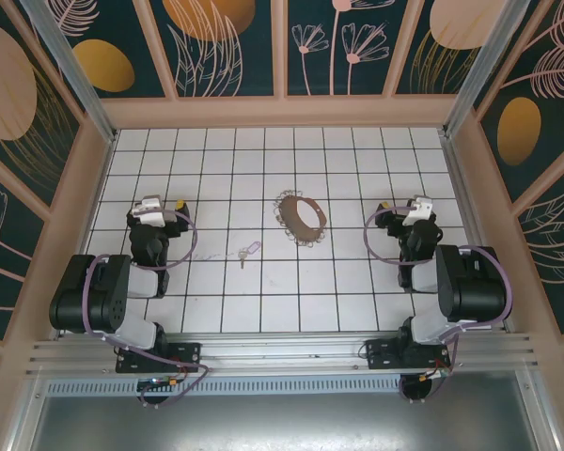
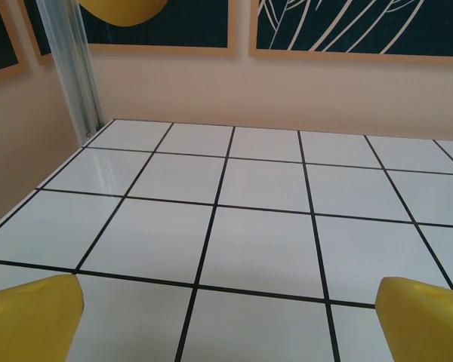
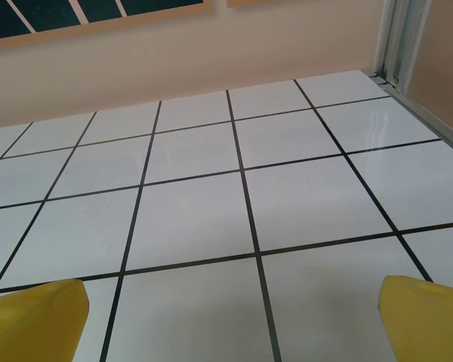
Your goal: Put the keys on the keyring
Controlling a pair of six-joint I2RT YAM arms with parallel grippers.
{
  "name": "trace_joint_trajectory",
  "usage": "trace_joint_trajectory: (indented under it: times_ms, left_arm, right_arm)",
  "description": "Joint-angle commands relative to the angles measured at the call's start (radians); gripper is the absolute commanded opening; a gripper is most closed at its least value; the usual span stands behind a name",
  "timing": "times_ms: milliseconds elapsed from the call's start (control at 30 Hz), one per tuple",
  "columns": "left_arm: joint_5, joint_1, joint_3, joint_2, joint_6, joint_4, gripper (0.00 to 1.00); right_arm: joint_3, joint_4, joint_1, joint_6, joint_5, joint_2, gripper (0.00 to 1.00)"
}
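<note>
A glossy white tiled floor with thin black grid lines (image 1: 263, 301) is spreading between dark teal wall panels painted with pale leaves and orange ovals (image 1: 230, 47), slanted aluminium posts (image 1: 70, 70) are rising at the far corners, and a ribbed silvery metal rail (image 1: 282, 352) is running along the near edge.

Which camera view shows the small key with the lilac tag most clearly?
The top external view: the key lies in the open on the white tiles, small but whole. Both wrist views look across other tiles toward the walls.

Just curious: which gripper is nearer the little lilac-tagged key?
Left. The left gripper sits left of the key, slightly farther back; the right gripper is farther off on its right.
</note>
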Motion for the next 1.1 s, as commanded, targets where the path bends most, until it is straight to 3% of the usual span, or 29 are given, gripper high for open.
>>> trace_joint_trajectory:
  times_ms: [0,867,1067]
  left_arm:
    - [0.003,0.004,0.001,-0.005,-0.006,0.031,0.99]
    - [-0.024,0.004,0.011,-0.008,-0.015,0.015,0.98]
    - [-0.035,0.004,0.130,-0.126,-0.023,-0.290,0.99]
  right_arm:
    - [0.008,0.046,0.006,-0.010,0.008,-0.001,0.99]
    - [0.012,0.038,-0.002,-0.001,0.002,-0.006,0.99]
    - [0.215,-0.450,-0.002,0.070,0.045,-0.164,0.99]
